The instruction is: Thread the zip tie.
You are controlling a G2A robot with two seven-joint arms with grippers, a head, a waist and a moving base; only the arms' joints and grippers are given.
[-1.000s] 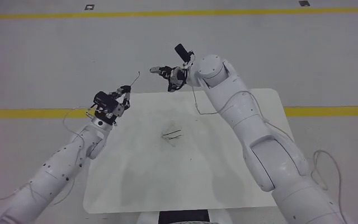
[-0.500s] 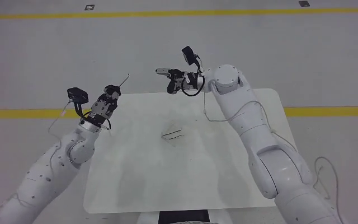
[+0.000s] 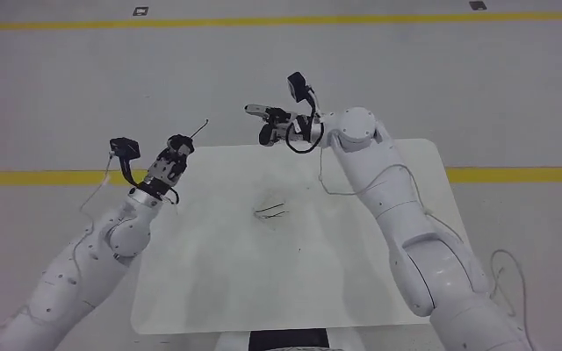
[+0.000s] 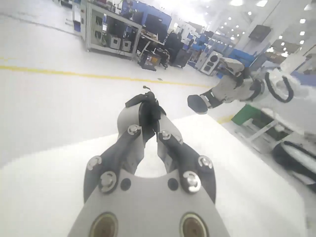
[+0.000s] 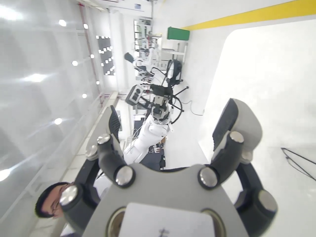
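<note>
My left gripper (image 3: 182, 143) is raised over the table's far left corner, shut on a black zip tie (image 3: 200, 129) whose thin tail points up and away past the edge. In the left wrist view the zip tie (image 4: 147, 97) sticks out beyond the closed left gripper (image 4: 148, 117). My right gripper (image 3: 257, 123) hovers beyond the far edge of the table, open and holding nothing, facing the left one. In the right wrist view the right gripper (image 5: 170, 122) has its pads spread wide, and the left arm's gripper (image 5: 159, 108) shows farther off between them.
The white table (image 3: 351, 263) carries a few loose black zip ties (image 3: 270, 211) near its middle, also visible as zip ties (image 5: 295, 157) in the right wrist view. A yellow floor line (image 3: 509, 174) runs behind the table.
The left wrist has turned, with the zip tie still held. The right arm's upper part has shifted right while its gripper stays open near the far edge.
</note>
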